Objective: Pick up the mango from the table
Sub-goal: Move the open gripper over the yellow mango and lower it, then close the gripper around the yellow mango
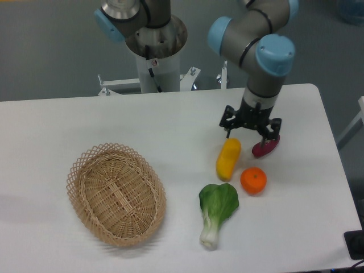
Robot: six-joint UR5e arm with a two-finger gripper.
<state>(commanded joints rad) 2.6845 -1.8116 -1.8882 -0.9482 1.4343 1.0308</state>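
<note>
1. The scene is bright and evenly lit, apparently from overhead.
2. The white counter (85, 119) reads clean, with no harsh glare.
3. Shadows are soft and short: faint ones sit under the basket (116, 193) and the mango (228, 159).
4. Focus is fairly sharp throughout, though slightly grainy; no edge distortion is evident.
</note>
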